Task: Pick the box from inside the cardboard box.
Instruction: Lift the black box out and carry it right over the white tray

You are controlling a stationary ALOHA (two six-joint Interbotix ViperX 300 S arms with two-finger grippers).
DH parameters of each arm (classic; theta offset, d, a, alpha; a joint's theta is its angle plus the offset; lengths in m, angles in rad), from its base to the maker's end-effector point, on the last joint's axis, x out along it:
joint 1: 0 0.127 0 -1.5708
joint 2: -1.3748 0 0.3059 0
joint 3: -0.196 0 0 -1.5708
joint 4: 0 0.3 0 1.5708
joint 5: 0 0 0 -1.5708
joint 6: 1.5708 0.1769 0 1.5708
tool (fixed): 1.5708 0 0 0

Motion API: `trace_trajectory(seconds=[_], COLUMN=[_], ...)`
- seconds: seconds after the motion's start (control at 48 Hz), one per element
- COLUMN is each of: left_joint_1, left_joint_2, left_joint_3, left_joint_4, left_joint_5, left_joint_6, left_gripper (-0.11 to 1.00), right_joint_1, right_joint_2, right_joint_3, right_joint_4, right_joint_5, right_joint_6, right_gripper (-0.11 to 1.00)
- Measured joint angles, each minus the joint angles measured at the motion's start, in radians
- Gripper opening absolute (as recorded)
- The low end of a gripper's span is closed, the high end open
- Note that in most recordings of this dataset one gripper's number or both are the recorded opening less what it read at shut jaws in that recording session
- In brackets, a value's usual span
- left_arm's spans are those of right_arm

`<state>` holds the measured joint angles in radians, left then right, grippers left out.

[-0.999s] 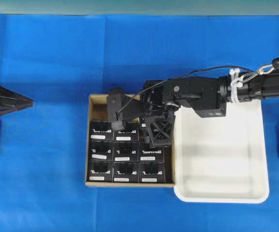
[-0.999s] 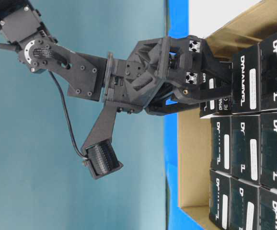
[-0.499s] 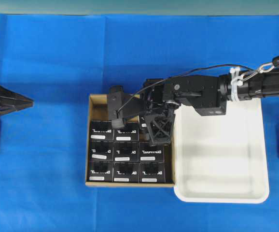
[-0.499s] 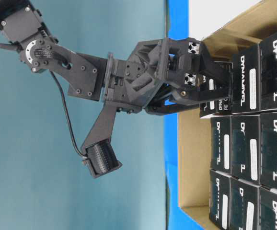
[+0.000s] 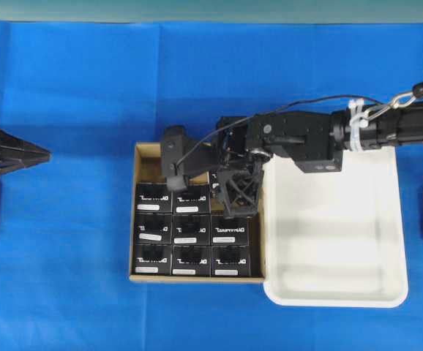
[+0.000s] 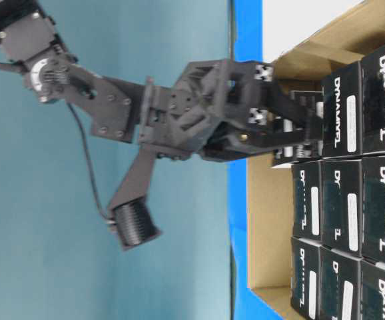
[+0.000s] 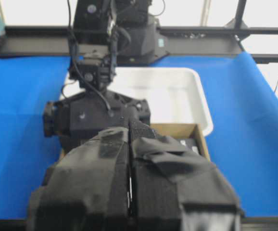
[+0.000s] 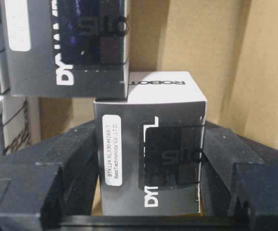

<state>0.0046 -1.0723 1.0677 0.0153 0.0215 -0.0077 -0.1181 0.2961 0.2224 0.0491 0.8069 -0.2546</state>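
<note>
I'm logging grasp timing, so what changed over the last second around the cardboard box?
The right gripper closed further inside the cardboard box, and its fingers now press both sides of the box in the back right corner. The other boxes, white tray and left gripper stayed put.

black box [image 8: 151, 159] (white lettering), brown cardboard box [image 5: 146, 153]
</note>
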Motion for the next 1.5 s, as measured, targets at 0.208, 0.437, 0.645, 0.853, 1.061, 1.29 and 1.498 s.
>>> trace_trajectory(seconds=[0.208, 0.437, 0.645, 0.853, 1.061, 1.29, 1.498], left_joint_1=[0.003, 0.003, 0.003, 0.0, -0.008, -0.008, -0.008], left_joint_2=[0.002, 0.0, 0.002, 0.0, 0.0, 0.0, 0.0], left_joint_3=[0.0, 0.0, -0.002, -0.002, -0.002, -0.002, -0.002], left_joint_4=[0.0, -0.002, -0.002, 0.0, -0.002, 0.0, 0.0], left_joint_5=[0.0, 0.0, 0.0, 0.0, 0.0, 0.0, 0.0], left_joint_6=[0.002, 0.002, 0.002, -0.011, -0.02, -0.02, -0.012], left_gripper=[-0.05, -0.05, -0.05, -0.05, -0.05, -0.05, -0.05], right_joint_1=[-0.011, -0.049, -0.094, -0.109, -0.109, -0.109, -0.109], right_joint_2=[-0.072, -0.189, -0.313, -0.38, -0.436, -0.436, -0.407], right_joint_3=[-0.044, -0.083, -0.044, 0.06, 0.186, 0.334, 0.403], right_joint_4=[0.0, 0.0, 0.002, 0.0, 0.0, 0.0, 0.0], right_joint_5=[0.097, 0.206, 0.281, 0.333, 0.302, 0.144, -0.005], right_joint_6=[0.002, 0.005, 0.005, 0.005, 0.003, 0.0, -0.003], right_gripper=[0.61, 0.61, 0.61, 0.61, 0.61, 0.61, 0.61])
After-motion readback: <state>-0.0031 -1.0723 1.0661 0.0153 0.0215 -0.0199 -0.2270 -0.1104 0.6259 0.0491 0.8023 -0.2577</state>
